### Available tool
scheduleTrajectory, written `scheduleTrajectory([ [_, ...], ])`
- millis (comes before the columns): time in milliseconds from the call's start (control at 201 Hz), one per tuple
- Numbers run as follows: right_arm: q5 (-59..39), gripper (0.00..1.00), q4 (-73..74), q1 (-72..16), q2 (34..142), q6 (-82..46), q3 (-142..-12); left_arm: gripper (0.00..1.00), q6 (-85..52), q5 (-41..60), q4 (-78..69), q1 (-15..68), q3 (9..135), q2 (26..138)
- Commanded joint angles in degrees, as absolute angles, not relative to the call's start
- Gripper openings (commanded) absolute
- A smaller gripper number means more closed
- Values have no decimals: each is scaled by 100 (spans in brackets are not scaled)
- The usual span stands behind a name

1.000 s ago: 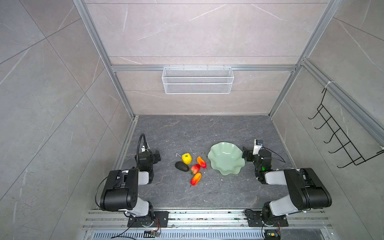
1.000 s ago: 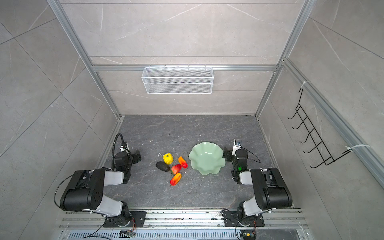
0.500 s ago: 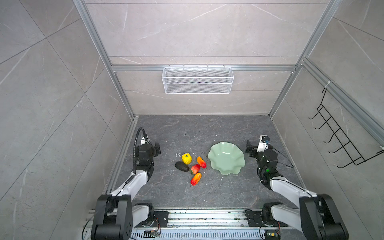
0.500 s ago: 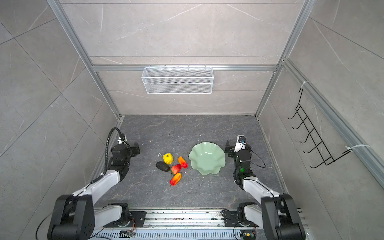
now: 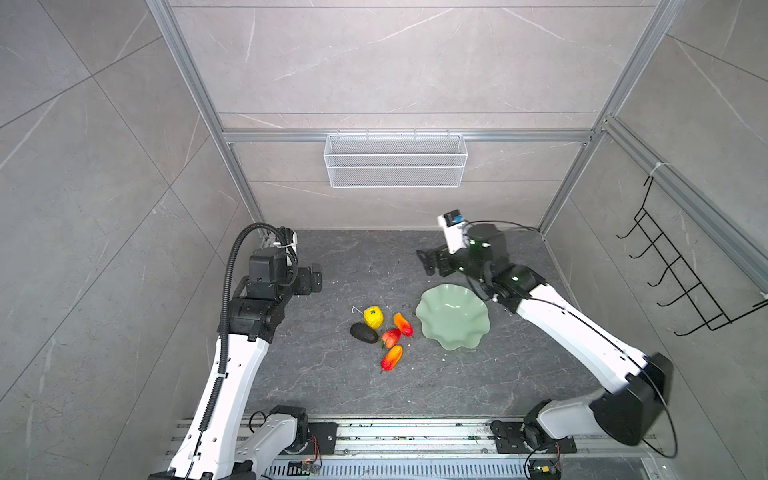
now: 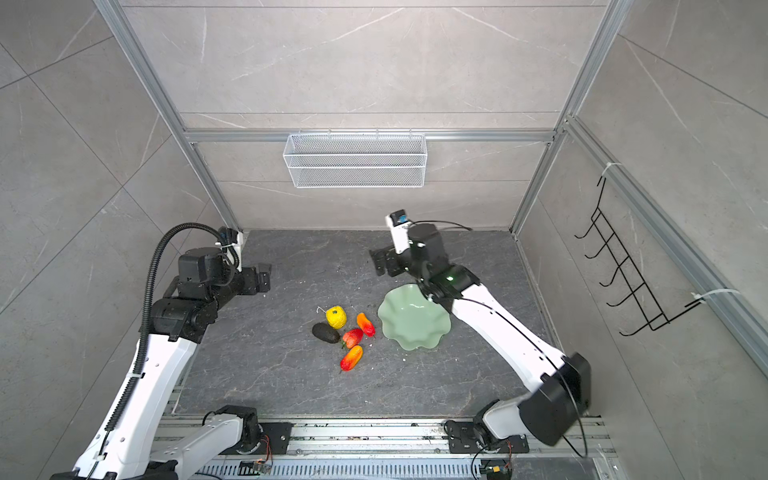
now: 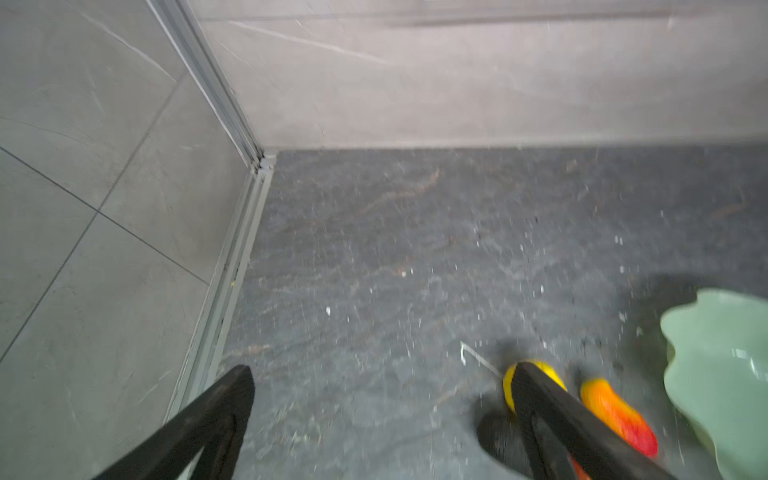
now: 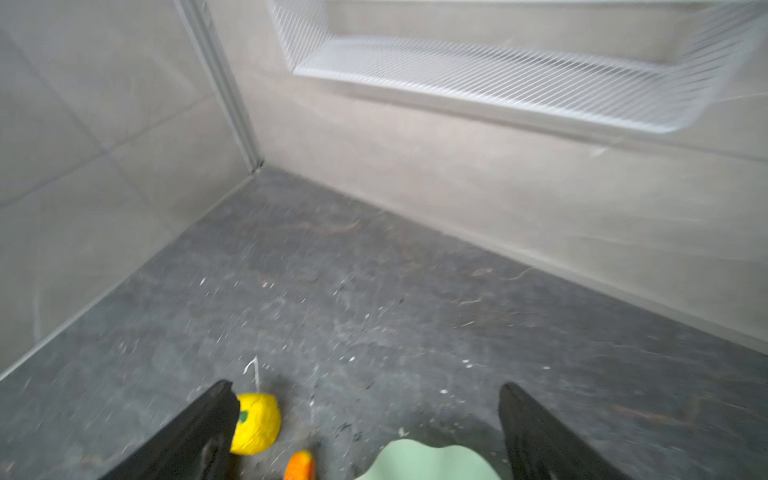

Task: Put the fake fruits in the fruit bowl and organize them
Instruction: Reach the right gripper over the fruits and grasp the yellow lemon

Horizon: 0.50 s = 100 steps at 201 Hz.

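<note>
The fruit bowl (image 5: 453, 318) is a shallow, glossy, pale mint-green dish with a wavy scalloped rim, sitting upright on the dark tabletop (image 5: 332, 374). In a top view, all five fake fruits lie clustered on the tabletop just left of it, outside the rim. They are a round yellow fruit (image 5: 373, 316), a blackish oval avocado (image 5: 363, 333) beside it, a red strawberry (image 5: 390, 337), and two elongated red-orange pieces. One of these (image 5: 403, 324) lies nearest the bowl and the other (image 5: 391, 358) nearest my bases. My right jaws stand wide open with nothing between them, raised just beyond the bowl's far rim and pointing toward the fruits. My left jaws are also spread wide and empty, well apart from the cluster, off to its left and farther back. In the left wrist view, one finger (image 7: 552, 415) overlaps the yellow fruit and the avocado.
</note>
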<state>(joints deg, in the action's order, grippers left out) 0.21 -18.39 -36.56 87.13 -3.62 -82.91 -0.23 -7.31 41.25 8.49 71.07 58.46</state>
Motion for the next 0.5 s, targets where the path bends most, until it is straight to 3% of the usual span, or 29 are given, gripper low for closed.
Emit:
scheduleTrajectory([
  [0,-118,100,-3394,-4240,9676,-426,-9106,100,490,-230,5460,844,7083,5730],
  [254,53,100,-3820,-4982,11557,-1087,-10494,100,599,447,5133,844,6481,5387],
  [493,509,100,-4100,-5309,12316,-1423,-10885,100,519,923,4809,765,6138,5149],
])
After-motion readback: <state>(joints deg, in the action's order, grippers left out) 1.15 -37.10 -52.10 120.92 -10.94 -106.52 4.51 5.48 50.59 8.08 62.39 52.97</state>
